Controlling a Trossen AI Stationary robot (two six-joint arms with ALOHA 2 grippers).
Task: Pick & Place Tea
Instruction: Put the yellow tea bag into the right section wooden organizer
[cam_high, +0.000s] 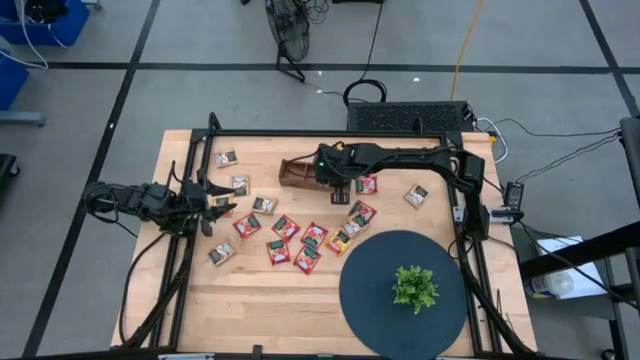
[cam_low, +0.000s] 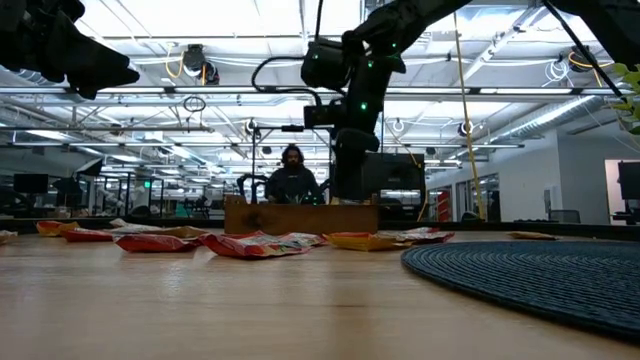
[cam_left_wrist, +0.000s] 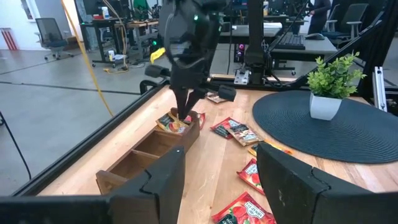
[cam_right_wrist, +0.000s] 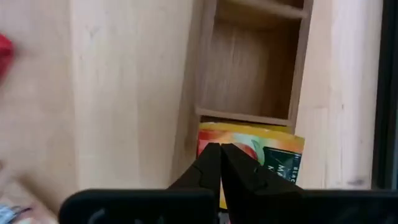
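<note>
Many sachets (cam_high: 285, 228) strew the wooden table (cam_high: 250, 300) (open-plan workshop behind).

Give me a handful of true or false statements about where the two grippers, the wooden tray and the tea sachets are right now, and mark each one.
1. The right gripper is over an end compartment of the wooden tray. True.
2. An orange sachet lies in the compartment under the right gripper. True.
3. All three tray compartments hold sachets. False: the left wrist view shows the other two compartments bare.
4. The left gripper is shut on a red sachet. False: its fingers stand apart, holding nothing, near the table's left edge.
5. The potted plant stands on the dark round mat. True.
6. Every sachet is already in the tray. False: many loose sachets lie on the table.
</note>
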